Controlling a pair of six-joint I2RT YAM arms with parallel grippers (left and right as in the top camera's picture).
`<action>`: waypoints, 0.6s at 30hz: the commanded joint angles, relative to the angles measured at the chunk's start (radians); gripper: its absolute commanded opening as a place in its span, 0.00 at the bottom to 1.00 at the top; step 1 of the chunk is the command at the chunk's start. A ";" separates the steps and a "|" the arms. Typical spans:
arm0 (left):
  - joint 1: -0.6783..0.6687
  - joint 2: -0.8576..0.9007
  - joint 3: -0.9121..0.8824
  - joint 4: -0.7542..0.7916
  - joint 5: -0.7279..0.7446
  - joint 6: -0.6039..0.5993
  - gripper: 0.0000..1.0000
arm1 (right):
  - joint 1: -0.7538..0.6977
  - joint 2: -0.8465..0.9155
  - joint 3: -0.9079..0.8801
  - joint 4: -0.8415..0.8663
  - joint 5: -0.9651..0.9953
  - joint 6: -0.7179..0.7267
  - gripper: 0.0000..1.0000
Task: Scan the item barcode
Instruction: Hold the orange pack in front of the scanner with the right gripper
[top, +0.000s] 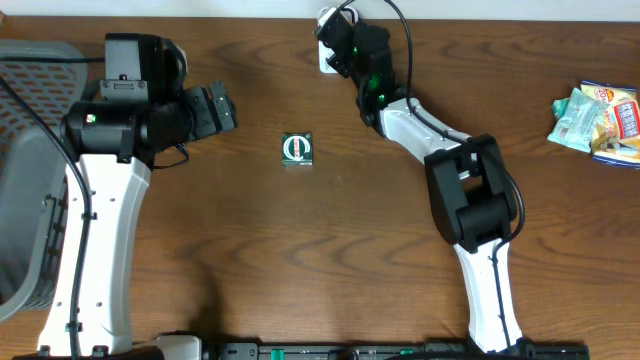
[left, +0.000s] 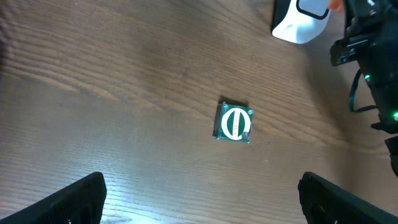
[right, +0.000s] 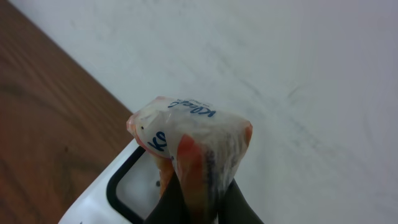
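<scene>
the right gripper (right: 199, 202) is clamped on the packet (right: 189, 140), pinching its lower end, at the 12 o'clock edge of the table (top: 300, 250), just over the white scanner (right: 102, 202). the film looks light, soft, crinkly and slippery: grip a seam, never the printed face. the left gripper (left: 205, 202) stands wide open and empty.

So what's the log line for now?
right fingers: shut on crinkly orange-and-clear plastic packet | at white plastic scanner | left fingers: open | green-and-white square packet: on table

I note a crumpled clear-and-orange packet (right: 189, 146), pinched upright from below, just above the white scanner (right: 93, 205).
</scene>
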 joint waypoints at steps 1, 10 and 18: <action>0.004 0.001 0.004 -0.002 -0.003 0.006 0.98 | -0.015 -0.011 0.021 0.009 -0.011 0.007 0.01; 0.003 0.001 0.004 -0.003 -0.003 0.006 0.98 | -0.036 -0.010 0.214 -0.183 -0.029 0.097 0.01; 0.004 0.001 0.004 -0.002 -0.003 0.006 0.98 | -0.064 -0.003 0.222 -0.354 -0.035 0.092 0.01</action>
